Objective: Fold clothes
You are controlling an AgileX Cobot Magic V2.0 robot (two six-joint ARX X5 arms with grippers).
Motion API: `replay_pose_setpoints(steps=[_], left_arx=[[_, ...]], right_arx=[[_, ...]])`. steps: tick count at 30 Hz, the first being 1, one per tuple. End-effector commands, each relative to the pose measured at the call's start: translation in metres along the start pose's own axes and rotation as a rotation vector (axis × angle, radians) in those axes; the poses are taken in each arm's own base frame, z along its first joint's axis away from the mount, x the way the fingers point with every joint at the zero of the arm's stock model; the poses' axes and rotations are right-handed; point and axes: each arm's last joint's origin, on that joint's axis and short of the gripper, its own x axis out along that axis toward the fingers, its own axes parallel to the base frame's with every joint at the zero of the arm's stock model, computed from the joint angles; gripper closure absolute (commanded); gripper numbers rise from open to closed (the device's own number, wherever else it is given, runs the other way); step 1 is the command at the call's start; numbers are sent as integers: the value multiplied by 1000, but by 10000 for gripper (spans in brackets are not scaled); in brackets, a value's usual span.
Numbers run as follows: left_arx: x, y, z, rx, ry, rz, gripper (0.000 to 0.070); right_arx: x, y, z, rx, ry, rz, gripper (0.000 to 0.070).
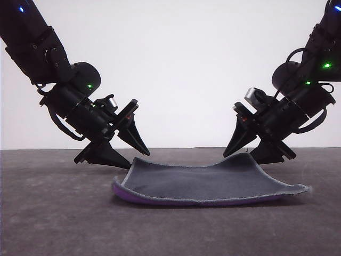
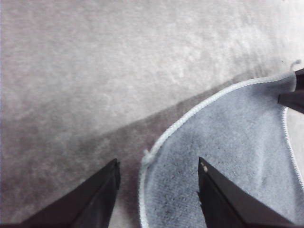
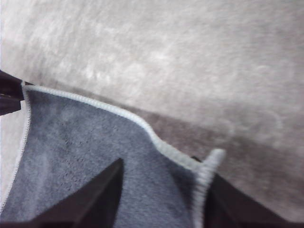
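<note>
The cloth (image 1: 208, 184) lay grey side up on the table (image 1: 53, 213), purple showing beneath its near edge. The left gripper (image 1: 137, 158) stood wide open astride one far corner, and the right gripper (image 1: 242, 154) stood wide open astride the other far corner.
</note>
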Motion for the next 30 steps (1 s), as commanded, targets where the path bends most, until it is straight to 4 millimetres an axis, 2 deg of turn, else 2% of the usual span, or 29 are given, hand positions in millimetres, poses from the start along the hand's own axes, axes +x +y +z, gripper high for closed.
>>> replay_pose_setpoints(steps=[1, 3, 7, 9, 10, 17, 30], left_arx=[[7, 3, 2, 2, 2, 0, 406], [7, 3, 2, 3, 2, 0, 471], [7, 2, 3, 7, -3, -2, 622], [7, 2, 3, 8, -5, -3, 688], [7, 2, 3, 9, -6, -3, 698], [6, 1, 2, 3, 18, -71, 700], [1, -1, -8, -74, 159, -327, 700]], right_arx=[[5, -6, 1, 8, 1, -6, 507], [3, -8, 1, 12, -1, -10, 549], [-1, -12, 2, 21, -7, -16, 680], [-2, -14, 2, 26, -7, -17, 695], [-3, -14, 2, 28, -7, -16, 695], [-4, -15, 0, 33, 12, 47, 695], [-31, -32, -17, 198, 131, 309, 695]])
